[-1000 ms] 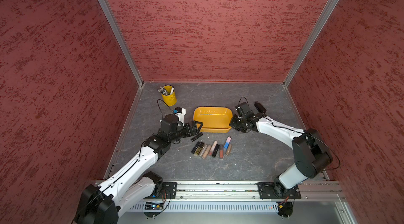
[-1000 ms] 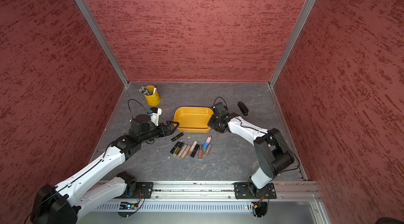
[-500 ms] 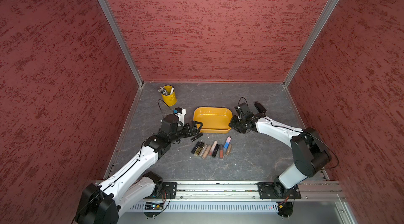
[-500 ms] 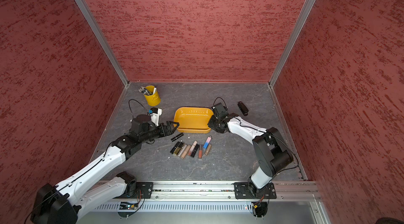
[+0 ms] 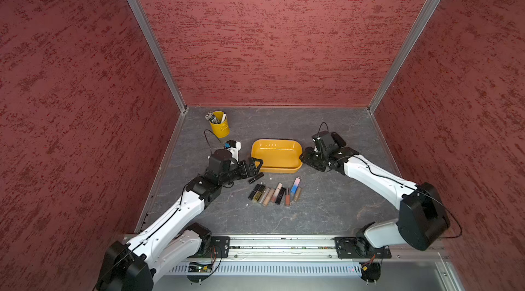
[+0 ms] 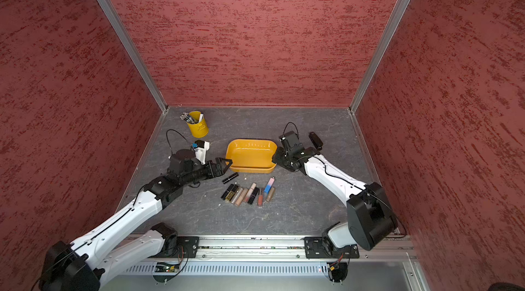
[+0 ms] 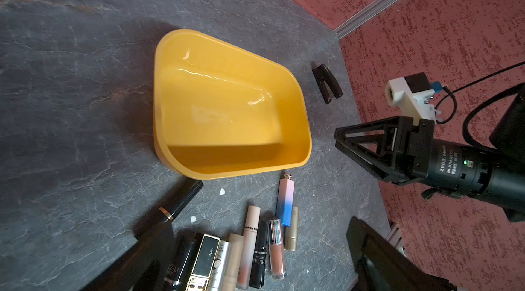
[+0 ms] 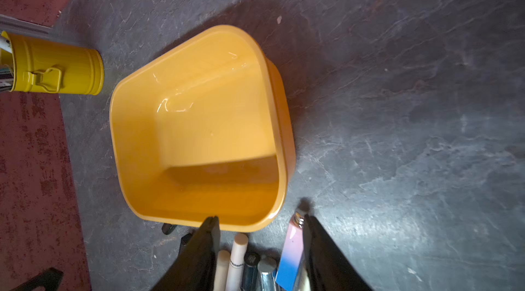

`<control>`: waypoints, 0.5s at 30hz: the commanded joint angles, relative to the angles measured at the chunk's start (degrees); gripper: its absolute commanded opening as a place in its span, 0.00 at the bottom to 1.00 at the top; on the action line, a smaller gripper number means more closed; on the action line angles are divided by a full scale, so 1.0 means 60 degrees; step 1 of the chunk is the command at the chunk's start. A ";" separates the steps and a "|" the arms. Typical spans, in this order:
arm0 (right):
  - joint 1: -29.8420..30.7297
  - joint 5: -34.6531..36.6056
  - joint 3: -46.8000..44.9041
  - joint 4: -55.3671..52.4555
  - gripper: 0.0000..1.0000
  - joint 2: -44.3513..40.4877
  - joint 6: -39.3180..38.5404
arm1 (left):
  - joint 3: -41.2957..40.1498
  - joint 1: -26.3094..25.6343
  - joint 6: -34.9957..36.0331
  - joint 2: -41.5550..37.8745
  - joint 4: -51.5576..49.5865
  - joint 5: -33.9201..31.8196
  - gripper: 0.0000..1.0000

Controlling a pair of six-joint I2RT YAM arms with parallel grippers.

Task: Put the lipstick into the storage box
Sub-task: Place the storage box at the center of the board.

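Orange plastic storage box (image 5: 277, 156), glossy, rounded corners

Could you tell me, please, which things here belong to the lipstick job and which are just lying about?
Job in hand: storage box; row of lipsticks; lone black lipstick.
Lying about: yellow pen bucket; small black object.

Robot test cell, lab-type: closed in on three sides by red textured panels (image 5: 270, 34) joined with aluminium corner profiles (image 5: 147, 37). Grey stone-look tabletop (image 5: 326, 213). Two white-and-black arms (image 5: 170, 218) bolted to an aluminium rail (image 5: 284, 247) at the front edge, with exposed wiring and a circuit board (image 5: 199, 268) beneath.
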 commanded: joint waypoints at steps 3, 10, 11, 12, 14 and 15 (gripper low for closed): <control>0.0559 0.0357 0.0306 -0.1709 0.55 -0.0468 -0.0656 | -0.0019 -0.0191 0.0110 -0.0178 -0.0222 0.0040 1.00; 0.1480 0.0814 -0.0312 -0.2535 0.59 -0.1008 -0.0225 | 0.0103 -0.1342 0.0458 0.0135 -0.0606 -0.0336 1.00; 0.1605 0.0841 -0.0414 -0.2556 0.60 -0.1017 -0.0152 | 0.0143 -0.1537 0.0515 0.0224 -0.0654 -0.0464 1.00; 0.1741 0.0873 -0.0534 -0.2545 0.60 -0.0996 -0.0044 | 0.0196 -0.1775 0.0616 0.0364 -0.0688 -0.0567 1.00; 0.2003 0.0950 -0.0756 -0.2494 0.61 -0.0896 0.0124 | 0.0320 -0.2248 0.0785 0.0651 -0.0689 -0.0737 1.00; 0.2136 0.1003 -0.0836 -0.2457 0.62 -0.0827 0.0227 | 0.0412 -0.2533 0.0899 0.0847 -0.0704 -0.0866 1.00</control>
